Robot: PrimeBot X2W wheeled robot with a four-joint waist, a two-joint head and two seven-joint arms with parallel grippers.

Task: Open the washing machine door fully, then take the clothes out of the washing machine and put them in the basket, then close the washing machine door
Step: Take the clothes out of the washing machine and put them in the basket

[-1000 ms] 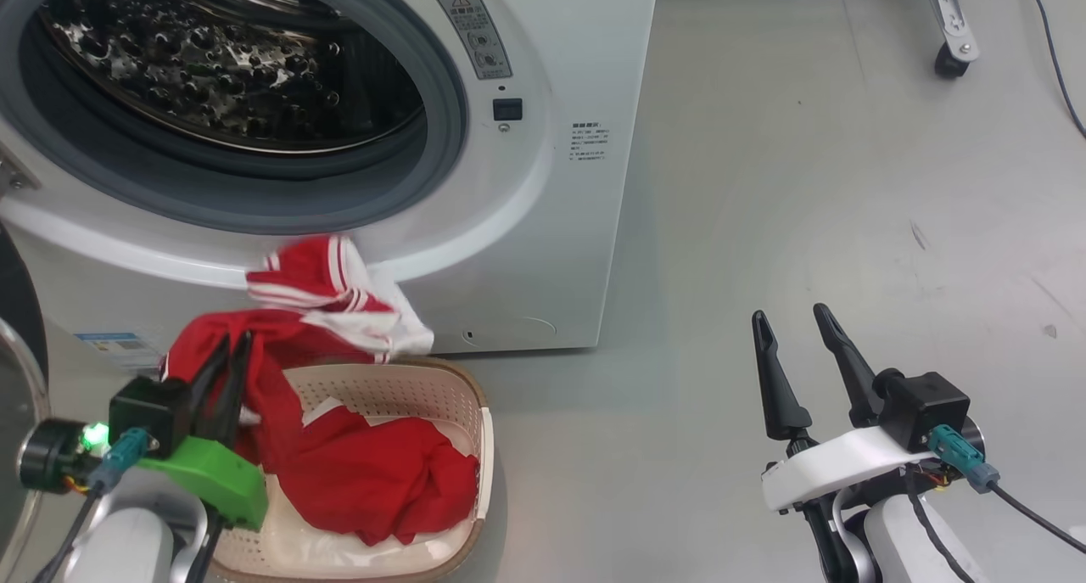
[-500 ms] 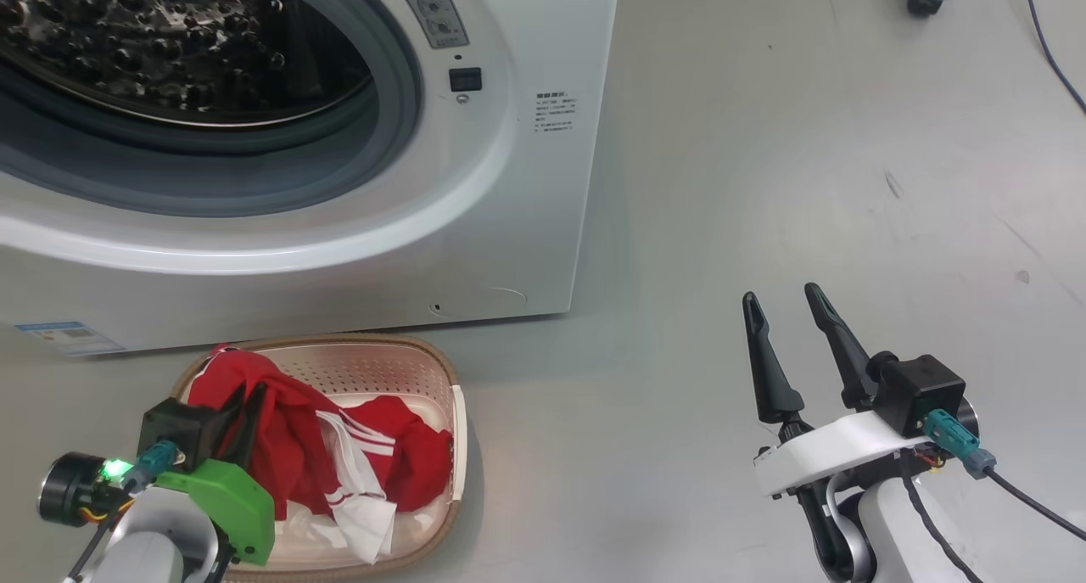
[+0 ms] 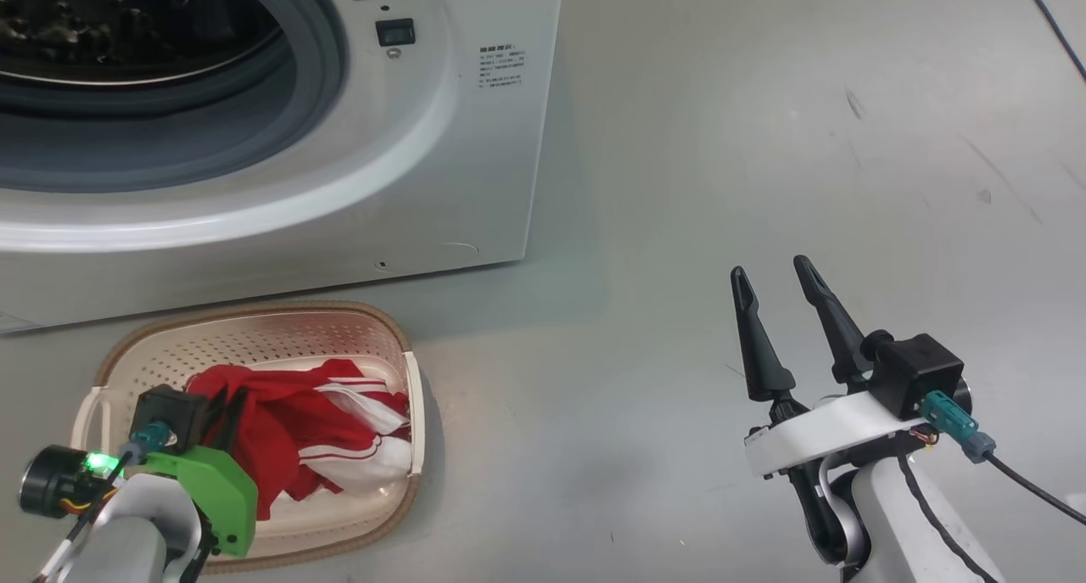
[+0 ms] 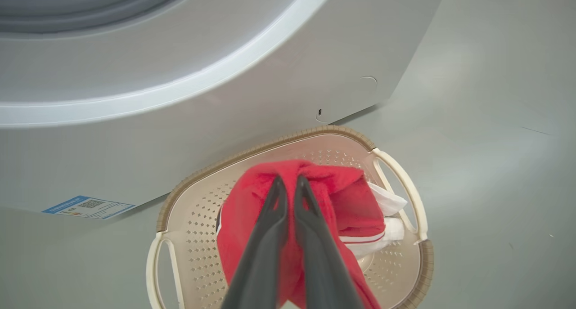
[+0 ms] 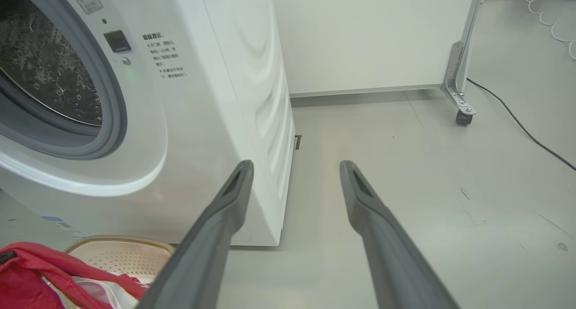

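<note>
The clothes [image 3: 297, 434], red with white striped trim, lie bunched in the cream basket [image 3: 254, 333] on the floor in front of the washing machine [image 3: 475, 167]. My left gripper [image 3: 233, 403] is down inside the basket, shut on a fold of the red fabric [image 4: 333, 187]; in the left wrist view its fingertips [image 4: 278, 185] pinch the cloth. My right gripper [image 3: 770, 271] hovers open and empty over bare floor to the right of the machine. The round grey-gasketed opening [image 3: 314, 99] stands uncovered. The washing machine door is out of view.
The basket rim [image 4: 270, 145] nearly touches the machine's lower front, by a blue label [image 4: 87, 205]. The right wrist view shows a metal frame on a caster [image 5: 459, 102] and a black cable [image 5: 517, 122] on the floor beyond the machine's right side.
The head camera has tilted down, shifting the whole picture. The red clothes, draped from the machine's lip a second ago, have come down into the basket with my left gripper. The right gripper stays open.
</note>
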